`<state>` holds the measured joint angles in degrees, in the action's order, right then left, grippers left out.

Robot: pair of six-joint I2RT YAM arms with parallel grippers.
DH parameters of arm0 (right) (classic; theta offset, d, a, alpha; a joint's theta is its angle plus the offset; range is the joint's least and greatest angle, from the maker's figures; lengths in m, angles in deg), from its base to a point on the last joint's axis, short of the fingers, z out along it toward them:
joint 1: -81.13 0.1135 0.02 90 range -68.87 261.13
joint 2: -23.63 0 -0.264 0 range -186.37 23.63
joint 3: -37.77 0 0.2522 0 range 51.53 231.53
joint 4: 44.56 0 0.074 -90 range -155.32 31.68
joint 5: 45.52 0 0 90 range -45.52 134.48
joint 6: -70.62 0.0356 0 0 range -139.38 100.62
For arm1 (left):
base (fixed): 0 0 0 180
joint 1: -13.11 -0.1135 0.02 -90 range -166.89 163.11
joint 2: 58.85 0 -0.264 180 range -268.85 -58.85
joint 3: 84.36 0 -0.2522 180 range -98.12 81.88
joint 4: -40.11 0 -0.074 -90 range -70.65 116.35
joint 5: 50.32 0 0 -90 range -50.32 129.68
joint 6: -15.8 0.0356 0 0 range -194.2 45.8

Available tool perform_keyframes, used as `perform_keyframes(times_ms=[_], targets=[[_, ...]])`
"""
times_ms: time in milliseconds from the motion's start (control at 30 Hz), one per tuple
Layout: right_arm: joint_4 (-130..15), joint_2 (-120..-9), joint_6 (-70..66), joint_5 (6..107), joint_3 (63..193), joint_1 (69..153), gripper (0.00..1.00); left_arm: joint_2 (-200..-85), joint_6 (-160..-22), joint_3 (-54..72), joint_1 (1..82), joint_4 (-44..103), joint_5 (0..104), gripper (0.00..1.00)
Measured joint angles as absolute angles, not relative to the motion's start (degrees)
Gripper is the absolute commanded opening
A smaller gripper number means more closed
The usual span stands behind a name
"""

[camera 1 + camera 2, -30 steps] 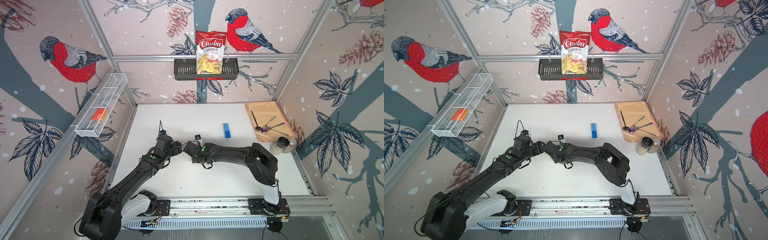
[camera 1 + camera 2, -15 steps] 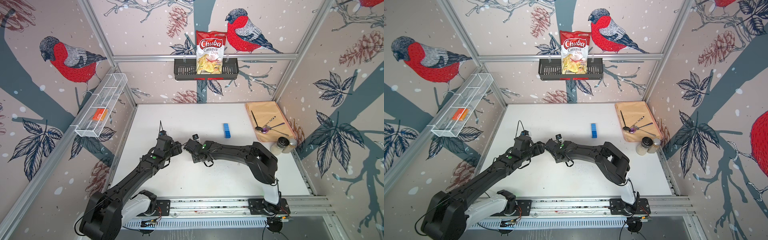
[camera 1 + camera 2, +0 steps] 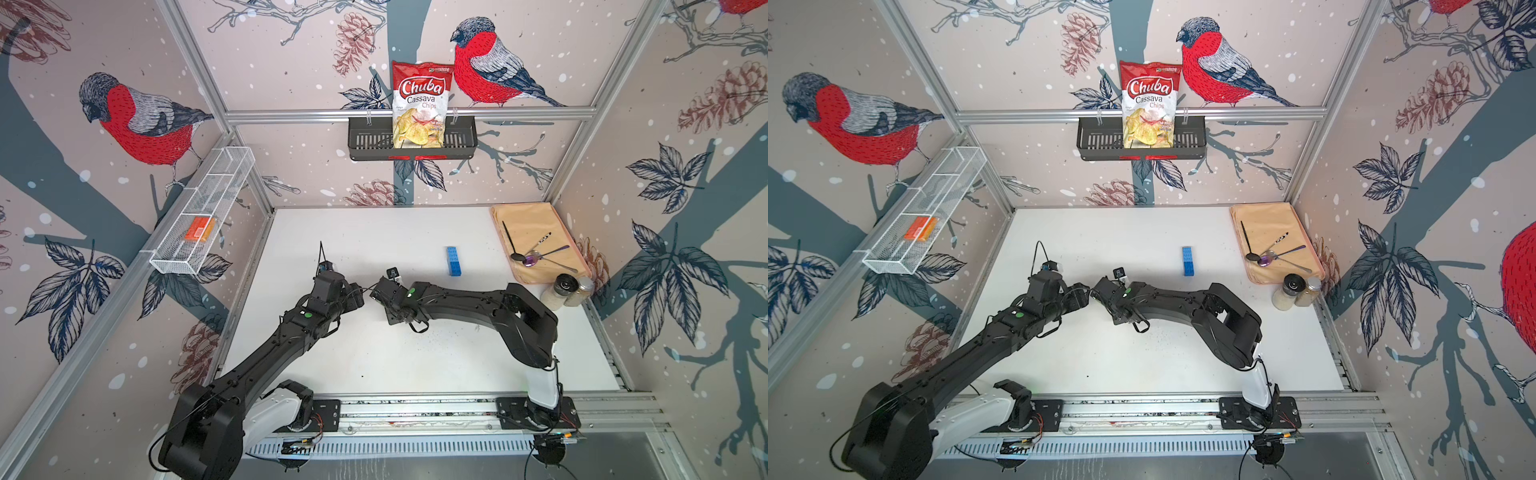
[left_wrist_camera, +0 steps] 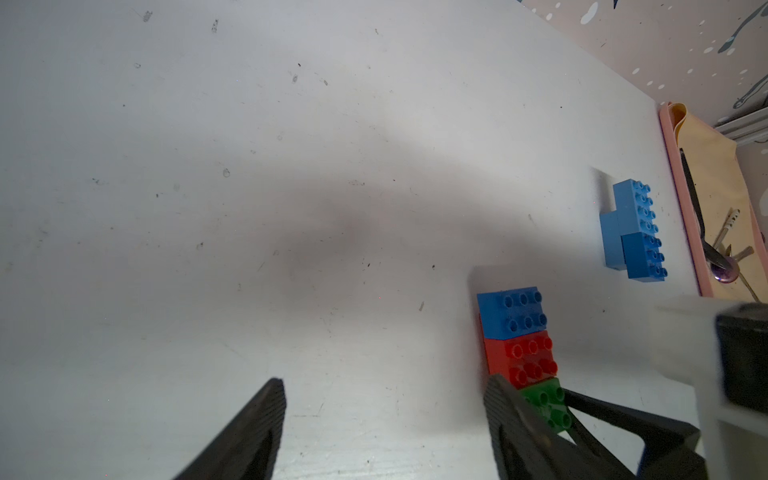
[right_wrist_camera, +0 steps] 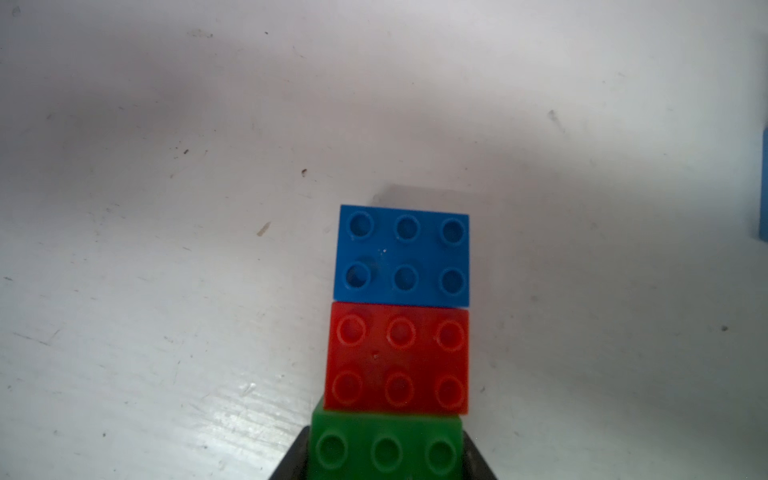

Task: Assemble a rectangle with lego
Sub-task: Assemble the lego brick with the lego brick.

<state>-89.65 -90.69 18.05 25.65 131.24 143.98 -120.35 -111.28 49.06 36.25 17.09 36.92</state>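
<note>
The right gripper [image 5: 385,441] is clamped on a green studded plastic brick [image 5: 386,455], with a black finger pressed against each short side. Straight ahead of its fingertips a red studded plastic brick [image 5: 399,359] butts against the green one. Just past that a blue studded plastic brick [image 5: 403,255] touches the red one. The three form one straight row, studs up, on the white tabletop [image 4: 249,166]. The left gripper [image 4: 384,382] is spread wide with only bare table between its fingers. In the left wrist view one of its fingers [image 4: 505,409] overlaps the edge of the green brick, just beside the seam with the red one, and whether it touches cannot be told. The row lies outside that finger, not between the two. In both top views the two grippers are close together but apart and hide the row beneath them. A cluster of light and darker blue studded bricks [image 3: 454,261] [image 3: 1188,261] lies well apart from both grippers, farther ahead of the left gripper than the row. It lies near the rim of a pink tray [image 4: 678,187] but apart from it.
</note>
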Motion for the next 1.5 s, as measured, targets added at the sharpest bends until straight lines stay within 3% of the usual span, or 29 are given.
perform_keyframes(times_ms=[1200,1333,1500], targets=[[-83.49,-87.83,-1.25,34.35,125.29,139.36,0.31,-121.42,-111.26,49.09,36.25,17.09,36.88,0.76],[-83.69,-87.85,-1.45,34.48,125.44,139.25,0.36,-121.5,-111.26,49.06,36.25,17.09,36.85,0.76],[-84.32,-87.78,-1.67,34.45,125.97,139.23,0.57,-121.66,-111.24,49.04,36.25,17.07,36.83,0.76]])
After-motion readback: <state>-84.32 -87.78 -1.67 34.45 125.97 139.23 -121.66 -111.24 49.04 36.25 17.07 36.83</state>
